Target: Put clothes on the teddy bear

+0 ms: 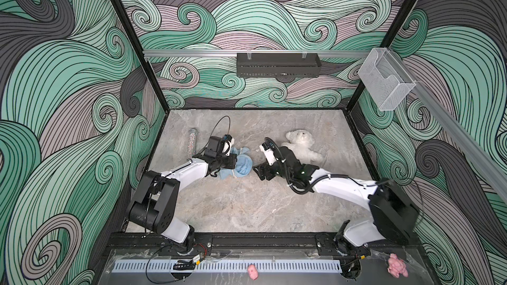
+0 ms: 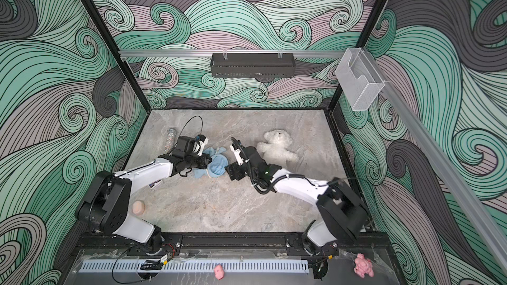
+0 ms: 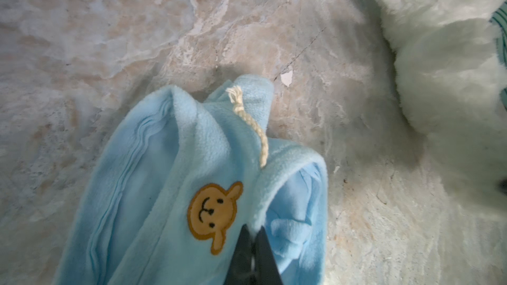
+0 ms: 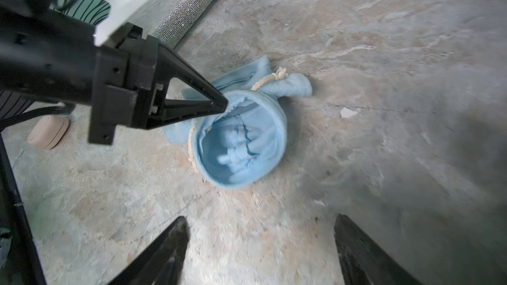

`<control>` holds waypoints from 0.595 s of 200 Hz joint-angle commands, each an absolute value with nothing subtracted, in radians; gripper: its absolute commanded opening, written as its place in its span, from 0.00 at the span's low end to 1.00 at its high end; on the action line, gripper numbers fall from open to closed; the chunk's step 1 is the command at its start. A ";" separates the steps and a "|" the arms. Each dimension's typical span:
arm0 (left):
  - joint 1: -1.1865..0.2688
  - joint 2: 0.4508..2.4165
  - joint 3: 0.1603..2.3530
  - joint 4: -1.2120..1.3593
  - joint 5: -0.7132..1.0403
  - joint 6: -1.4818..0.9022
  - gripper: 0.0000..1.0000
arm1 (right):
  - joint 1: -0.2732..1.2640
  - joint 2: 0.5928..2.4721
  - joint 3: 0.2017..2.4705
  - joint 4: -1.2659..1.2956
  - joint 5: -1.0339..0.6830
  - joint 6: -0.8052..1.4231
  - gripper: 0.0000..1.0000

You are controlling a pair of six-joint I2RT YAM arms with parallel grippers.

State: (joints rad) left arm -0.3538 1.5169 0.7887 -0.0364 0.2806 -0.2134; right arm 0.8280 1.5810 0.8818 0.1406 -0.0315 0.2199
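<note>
The teddy bear, fluffy and white, lies on the stone table right of centre; its body fills one edge of the left wrist view. A light blue fleece garment with a brown bear patch and cream drawstring lies crumpled left of the bear, its opening gaping in the right wrist view. My left gripper is shut on the rim of that opening. My right gripper hovers open beside the garment, with nothing between its fingers, its arm partly covering the bear.
A glittery cylinder lies at the back left. A small beige object sits by the left arm's base. Two pink plush toys lie beyond the front rail. A black rack hangs on the back wall.
</note>
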 commanded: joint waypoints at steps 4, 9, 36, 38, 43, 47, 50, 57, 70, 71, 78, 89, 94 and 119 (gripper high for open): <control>-0.350 1.485 0.774 0.008 0.328 -0.216 0.00 | 0.825 1.713 0.938 0.253 -0.051 0.205 0.80; -0.351 1.483 0.770 0.009 0.332 -0.214 0.00 | 0.824 1.741 0.951 0.256 -0.054 0.200 0.78; -0.350 1.478 0.759 0.009 0.339 -0.202 0.00 | 0.808 1.879 1.031 0.267 -0.052 0.184 0.66; -0.349 1.479 0.759 0.007 0.339 -0.201 0.00 | 0.805 1.886 1.035 0.268 -0.053 0.185 0.65; -0.350 1.479 0.758 0.005 0.342 -0.197 0.00 | 0.798 1.902 1.044 0.274 -0.056 0.187 0.62; -0.350 1.479 0.757 0.003 0.342 -0.195 0.00 | 0.792 1.912 1.049 0.281 -0.063 0.188 0.60; -0.350 1.479 0.757 0.002 0.343 -0.192 0.00 | 0.789 1.919 1.051 0.286 -0.068 0.189 0.60; -0.350 1.480 0.755 0.000 0.348 -0.188 0.00 | 0.779 1.930 1.055 0.300 -0.081 0.194 0.57; -0.351 1.486 0.756 -0.001 0.354 -0.181 0.00 | 0.766 1.946 1.064 0.321 -0.111 0.200 0.54; -0.351 1.487 0.756 -0.001 0.354 -0.181 0.00 | 0.766 1.947 1.065 0.322 -0.112 0.201 0.54; -0.351 1.491 0.756 -0.001 0.358 -0.178 0.00 | 0.764 1.956 1.070 0.329 -0.121 0.204 0.48; -0.351 1.500 0.756 0.000 0.363 -0.172 0.00 | 0.763 1.968 1.079 0.326 -0.134 0.207 0.37; -0.350 1.502 0.755 0.000 0.373 -0.163 0.00 | 0.762 1.973 1.083 0.322 -0.137 0.211 0.32; -0.351 1.520 0.752 0.000 0.387 -0.150 0.00 | 0.762 1.968 1.082 0.310 -0.133 0.253 0.14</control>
